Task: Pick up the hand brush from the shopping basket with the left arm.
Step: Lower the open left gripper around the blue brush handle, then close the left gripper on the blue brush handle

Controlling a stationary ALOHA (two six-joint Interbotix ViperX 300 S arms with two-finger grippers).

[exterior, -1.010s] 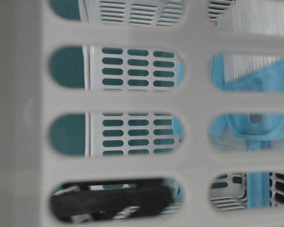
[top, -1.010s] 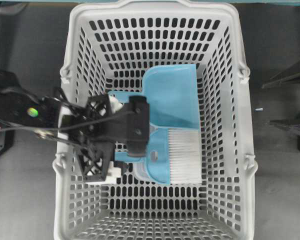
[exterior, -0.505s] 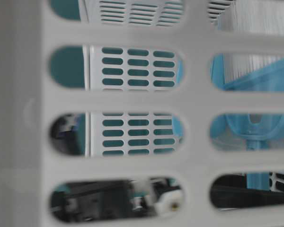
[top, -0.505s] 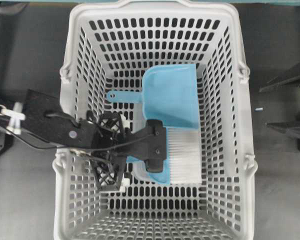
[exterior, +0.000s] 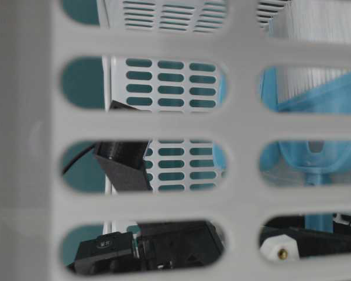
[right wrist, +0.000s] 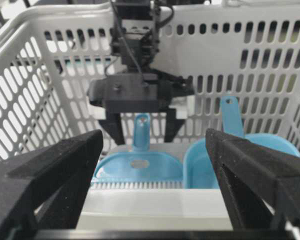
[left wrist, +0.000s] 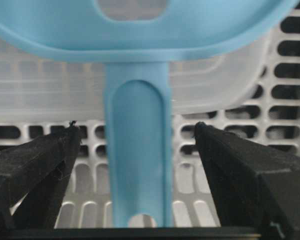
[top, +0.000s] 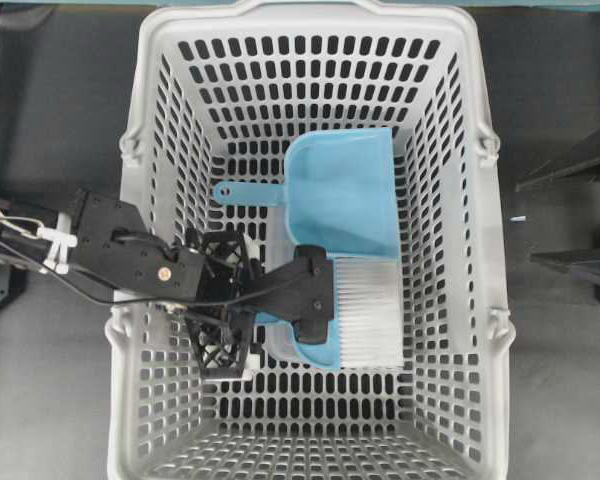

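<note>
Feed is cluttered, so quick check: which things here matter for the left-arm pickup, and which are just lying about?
In the job:
small blue plastic hand brush
large light-grey slotted shopping basket
left gripper, open astride the brush handle

Lying about:
blue plastic dustpan
right gripper, open, idle

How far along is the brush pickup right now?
Done: the left gripper is down inside the light-grey slotted plastic shopping basket, its open jaws either side of the small blue plastic hand brush's handle. In hand: nothing gripped yet. Left: close on the handle and lift the brush out.
</note>
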